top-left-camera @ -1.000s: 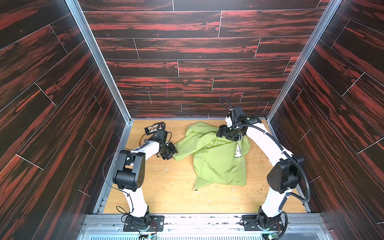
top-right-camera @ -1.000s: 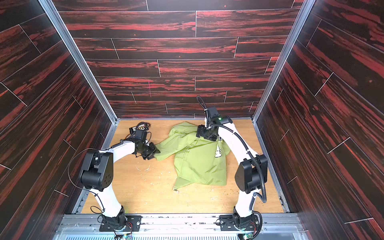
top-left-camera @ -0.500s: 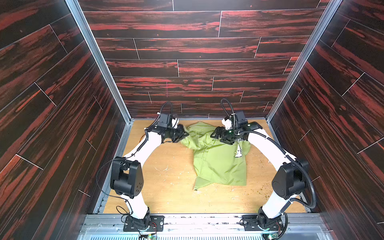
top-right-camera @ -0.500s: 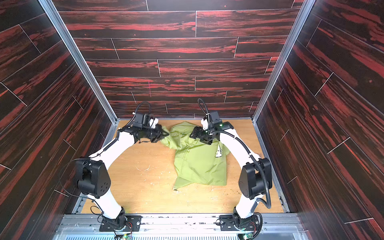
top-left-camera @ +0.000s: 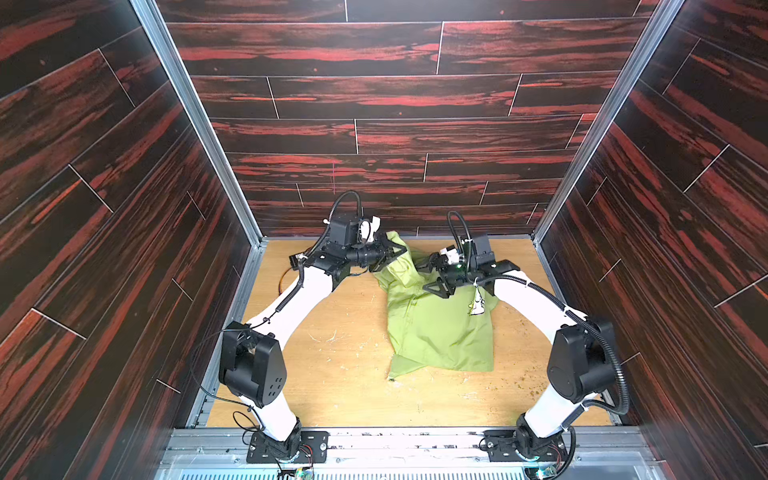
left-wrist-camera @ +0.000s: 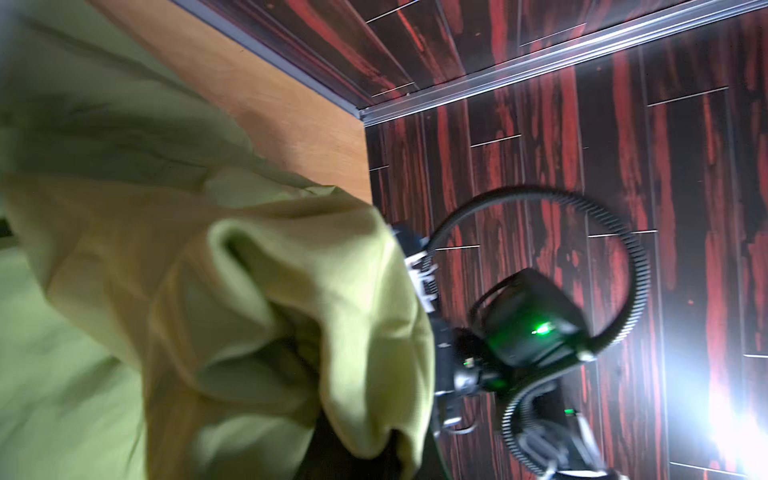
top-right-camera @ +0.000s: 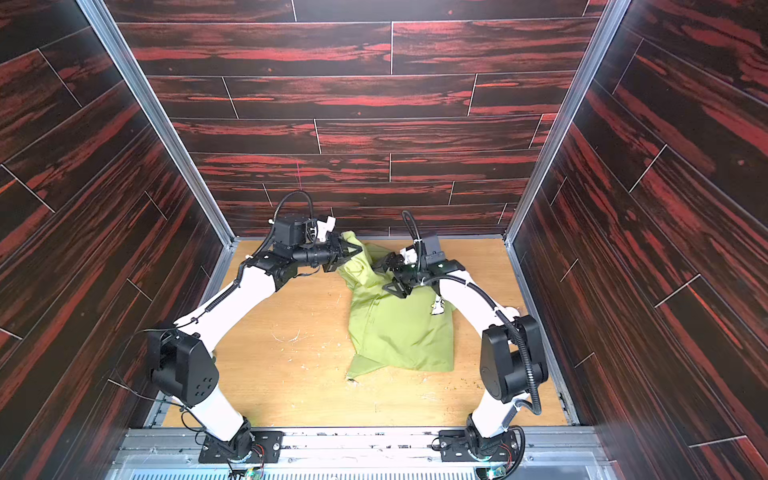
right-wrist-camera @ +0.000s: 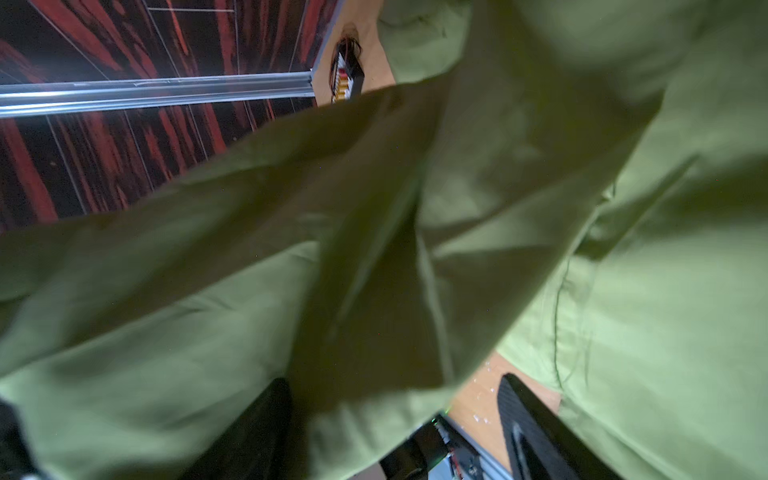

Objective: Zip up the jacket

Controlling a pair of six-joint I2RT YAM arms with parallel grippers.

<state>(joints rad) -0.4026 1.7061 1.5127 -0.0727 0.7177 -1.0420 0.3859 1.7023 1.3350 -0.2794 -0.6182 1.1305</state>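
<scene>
Pinching a raised upper-left fold of the thin olive-green fabric jacket [top-left-camera: 440,332] [top-right-camera: 399,332] with the left gripper [top-left-camera: 392,253] [top-right-camera: 353,254], jaws clamped tight on the cloth, near the back edge of the tan wooden tabletop [top-left-camera: 332,374]. Hovering the right gripper [top-left-camera: 434,274] [top-right-camera: 388,276] over the jacket's upper middle, 2 black fingers standing wide apart, loose cloth sagging across the gap, nothing gripped. Lying crumpled right of centre on the tabletop in both top views, hem spreading toward the front, small black-and-white print [top-left-camera: 478,301] showing beside the right arm. Filling both wrist views with blurred green folds [left-wrist-camera: 249,291] [right-wrist-camera: 540,208].
</scene>
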